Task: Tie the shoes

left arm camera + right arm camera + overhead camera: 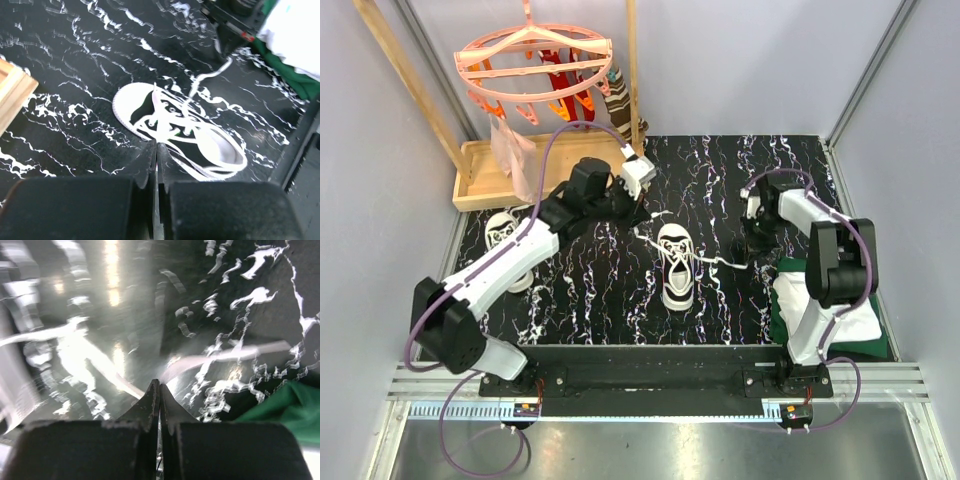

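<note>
One black sneaker [676,266] with a white toe cap lies mid-table, its laces loose and spread to both sides. It also shows in the left wrist view [175,131]. My left gripper [643,213] is just beyond its toe, jaws shut [156,146] on a white lace running from the shoe. My right gripper [752,250] is to the shoe's right, shut [160,383] on the other lace [227,356], which stretches from the shoe [720,262]. The second sneaker [503,236] lies at the far left, partly hidden by my left arm.
A wooden tray [490,182] sits at the back left under a pink clip hanger [535,60] and a dark striped sock [620,100]. A folded white-and-green cloth [835,312] lies at the right front beside my right arm's base.
</note>
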You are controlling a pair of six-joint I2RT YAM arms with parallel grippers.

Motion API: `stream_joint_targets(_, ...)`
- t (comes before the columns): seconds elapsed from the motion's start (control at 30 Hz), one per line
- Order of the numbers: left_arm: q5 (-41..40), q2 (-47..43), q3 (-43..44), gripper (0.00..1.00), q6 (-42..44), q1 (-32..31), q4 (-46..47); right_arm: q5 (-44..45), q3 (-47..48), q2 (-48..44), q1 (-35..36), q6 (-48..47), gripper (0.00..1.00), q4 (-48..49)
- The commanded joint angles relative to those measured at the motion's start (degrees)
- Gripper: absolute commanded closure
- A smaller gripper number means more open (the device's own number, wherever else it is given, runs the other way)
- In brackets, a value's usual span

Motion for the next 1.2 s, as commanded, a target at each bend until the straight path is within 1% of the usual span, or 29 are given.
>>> stream_joint_targets(0.0,5.4,-6.8,-3.4,1.0,4.6,-0.1,3.1,-8.0,2.1,-10.9,0.6,-1.2,1.0,1.2)
stream_joint_targets(0.07,7.2,-9.7,-5.7,1.0,7.0,-0.1,3.0,-13.4,4.0,-14.2,0.7,-2.1,1.0,1.2)
stream_joint_targets(0.13,11.9,-11.7,-6.8,1.0,10.0,-0.1,1.8,-17.1,6.6,-16.1,0.7,-2.1,1.0,1.2)
stream_joint_targets(0.17,14.5,-12.6,-7.4,1.0,14.4,-0.1,0.8,-21.0,7.5,-16.6,1.0,-2.0,1.0,1.3)
stream_joint_targets(0.2,18.7,-14.3,-8.4,1.0,15.9,-0.1,-0.3,-22.6,8.4,-16.8,1.2,-1.7,1.0,1.3)
stream_joint_targets(0.27,20.7,-16.3,-9.4,1.0,17.9,-0.2,-0.3,-27.4,11.3,-17.5,1.9,-0.9,1.0,1.6)
stream_joint_targets(0.33,22.0,-17.1,-9.7,1.0,19.6,-0.1,-1.9,-30.0,13.8,-17.9,3.6,0.3,1.0,2.6)
stream_joint_targets(0.37,22.4,-17.7,-9.9,1.0,21.8,-0.2,-2.5,-32.1,14.4,-17.9,4.2,0.7,1.0,3.3)
stream_joint_targets(0.4,23.0,-18.0,-10.1,1.0,22.8,-0.2,-3.8,-32.9,15.0,-17.9,6.2,1.1,1.0,4.5)
stream_joint_targets(0.47,23.5,-19.2,-11.1,1.0,25.6,-0.2,-4.7,-33.4,16.8,-17.3,8.7,1.8,1.0,5.5)
stream_joint_targets(0.5,24.9,-19.6,-11.6,1.0,26.9,-0.2,-5.6,-33.4,17.9,-16.8,11.5,1.7,1.0,6.2)
stream_joint_targets(0.6,26.4,-21.5,-13.8,1.0,30.0,-0.1,-6.5,-32.7,20.8,-14.0,15.9,1.7,1.0,6.8)
stream_joint_targets(0.63,26.8,-21.9,-14.2,1.0,31.0,-0.2,-7.1,-32.7,21.5,-12.3,18.8,1.6,1.0,6.9)
stream_joint_targets(0.73,27.9,-23.3,-15.6,1.0,34.9,-0.4,-9.9,-31.9,23.9,-8.9,24.1,1.3,1.0,7.1)
stream_joint_targets(0.87,28.1,-25.7,-18.1,1.0,39.8,-1.0,-12.7,-30.7,25.8,-4.5,29.7,1.6,1.0,8.0)
stream_joint_targets(1.0,27.6,-27.0,-20.4,1.0,42.8,-2.5,-15.8,-30.2,26.7,1.3,33.7,1.2,1.0,8.9)
stream_joint_targets(1.17,27.1,-28.6,-22.8,1.0,44.0,-4.0,-16.9,-31.2,27.1,6.4,37.1,1.7,1.0,9.4)
